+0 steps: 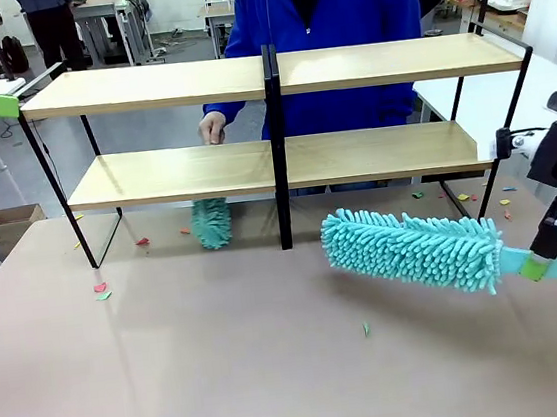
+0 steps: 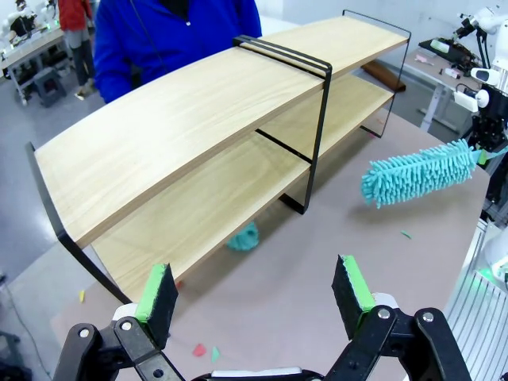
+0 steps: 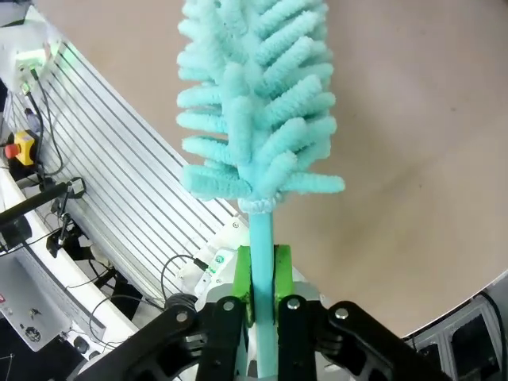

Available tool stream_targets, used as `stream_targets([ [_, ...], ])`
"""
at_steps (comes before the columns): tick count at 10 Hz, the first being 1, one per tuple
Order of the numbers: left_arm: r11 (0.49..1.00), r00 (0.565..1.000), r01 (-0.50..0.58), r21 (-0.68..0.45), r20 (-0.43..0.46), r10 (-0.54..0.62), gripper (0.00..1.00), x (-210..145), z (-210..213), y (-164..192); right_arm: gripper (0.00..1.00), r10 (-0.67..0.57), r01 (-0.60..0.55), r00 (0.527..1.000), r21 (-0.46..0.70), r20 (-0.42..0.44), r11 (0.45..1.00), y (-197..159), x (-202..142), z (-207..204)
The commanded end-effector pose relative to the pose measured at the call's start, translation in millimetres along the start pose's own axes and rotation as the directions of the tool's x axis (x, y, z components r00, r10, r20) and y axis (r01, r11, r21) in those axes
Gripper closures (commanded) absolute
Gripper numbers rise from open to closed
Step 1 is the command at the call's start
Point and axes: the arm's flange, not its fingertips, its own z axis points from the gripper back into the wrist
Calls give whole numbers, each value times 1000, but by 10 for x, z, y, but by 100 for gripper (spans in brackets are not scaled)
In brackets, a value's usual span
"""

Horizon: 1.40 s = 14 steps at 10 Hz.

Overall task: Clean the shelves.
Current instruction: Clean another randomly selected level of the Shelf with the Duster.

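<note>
The shelves [image 1: 144, 87], two long light-wood boards in a thin black frame, stand across the far half of the table; the left wrist view looks down on the shelves [image 2: 182, 119] from their left end. My right gripper [image 1: 537, 265] is shut on the handle of a teal fluffy duster [image 1: 414, 248], whose head hovers over the table in front of the right half of the rack. The right wrist view shows the gripper [image 3: 262, 274] clamped on the duster [image 3: 258, 103] stem. My left gripper [image 2: 254, 290] is open and holds nothing; it hangs high at the rack's left end [image 1: 0, 104].
A person in blue stands behind the rack, one hand [image 1: 212, 127] between the boards, above a second teal duster [image 1: 212, 222] hanging below the lower board. Paper scraps [image 1: 100, 289] lie on the beige tabletop [image 1: 227, 375]. A cardboard box [image 1: 14, 224] sits on the floor at left.
</note>
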Motion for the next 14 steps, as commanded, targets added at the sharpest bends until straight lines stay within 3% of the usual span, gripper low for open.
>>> stream_targets([
  [1,1000,1000,-4,15,-4,4,0,-62,-6,-59,87,-35,34,999,44,18,998,-283,-279,134],
  [2,1000,1000,-4,15,-4,4,0,-62,-6,-59,87,-31,22,996,109,82,994,-446,-726,333],
  [4,1000,1000,-4,15,-4,4,0,-62,-6,-59,87,-33,22,997,142,72,990,-624,-1463,611],
  [5,1000,1000,-4,15,-4,4,0,-62,-6,-59,87,-4,-2,999,146,42,989,-654,-1714,659],
  [6,1000,1000,-4,15,-4,4,0,-62,-6,-59,87,-14,3,997,151,72,988,-674,-1826,686],
  [8,1000,1000,-4,15,-4,4,0,-62,-6,-59,87,-51,44,996,90,79,995,-587,-1158,513],
  [11,1000,1000,-4,15,-4,4,0,-62,-6,-59,87,-106,109,994,70,-33,992,-590,35,41],
  [14,1000,1000,-4,15,-4,4,0,-62,-6,-59,87,-294,295,955,-27,51,955,-594,459,-229],
])
